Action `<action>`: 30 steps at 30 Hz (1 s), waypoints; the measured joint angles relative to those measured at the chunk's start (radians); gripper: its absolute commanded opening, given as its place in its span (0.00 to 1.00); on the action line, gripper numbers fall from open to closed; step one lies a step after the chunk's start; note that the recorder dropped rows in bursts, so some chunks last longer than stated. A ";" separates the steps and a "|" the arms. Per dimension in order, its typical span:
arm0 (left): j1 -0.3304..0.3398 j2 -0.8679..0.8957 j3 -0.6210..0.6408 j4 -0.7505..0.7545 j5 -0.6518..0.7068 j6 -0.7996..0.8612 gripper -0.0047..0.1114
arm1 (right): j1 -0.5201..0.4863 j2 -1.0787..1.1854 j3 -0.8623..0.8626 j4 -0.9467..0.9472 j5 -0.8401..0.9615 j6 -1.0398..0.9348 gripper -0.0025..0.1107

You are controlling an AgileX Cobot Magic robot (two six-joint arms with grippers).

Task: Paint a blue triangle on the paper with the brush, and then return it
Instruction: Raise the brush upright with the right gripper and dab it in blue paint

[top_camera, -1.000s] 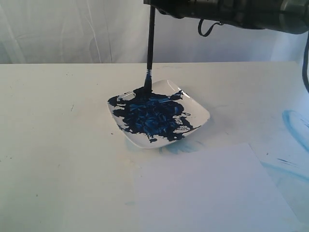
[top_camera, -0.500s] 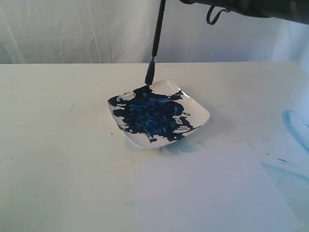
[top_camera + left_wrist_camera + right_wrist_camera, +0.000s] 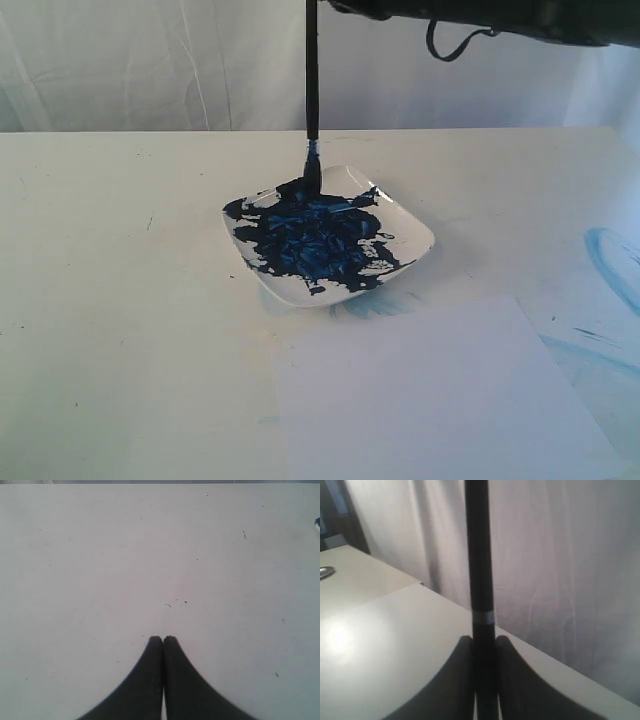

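The black-handled brush (image 3: 311, 80) hangs upright, its dark bristles touching the dark-blue paint (image 3: 315, 240) at the far edge of the white dish (image 3: 418, 238). My right gripper (image 3: 483, 639) is shut on the brush handle (image 3: 479, 555); in the exterior view only its dark arm (image 3: 480, 15) shows along the top edge. The white paper (image 3: 440, 400) lies flat in front of the dish, and no blue triangle shows on it. My left gripper (image 3: 163, 639) is shut on nothing over bare tabletop and is out of the exterior view.
Pale light-blue curved smears (image 3: 615, 265) mark the tabletop to the right of the paper. A faint blue stain (image 3: 375, 305) sits under the dish's near edge. A white curtain (image 3: 150, 60) hangs behind the table's far edge.
The brush was lifted out of the paint and tilted half a second ago; it has since come back down upright, with its bristles in the dish's paint again.
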 measured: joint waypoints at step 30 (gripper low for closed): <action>0.000 0.000 0.000 0.000 0.000 0.000 0.04 | 0.002 0.041 -0.023 -0.004 0.083 0.242 0.02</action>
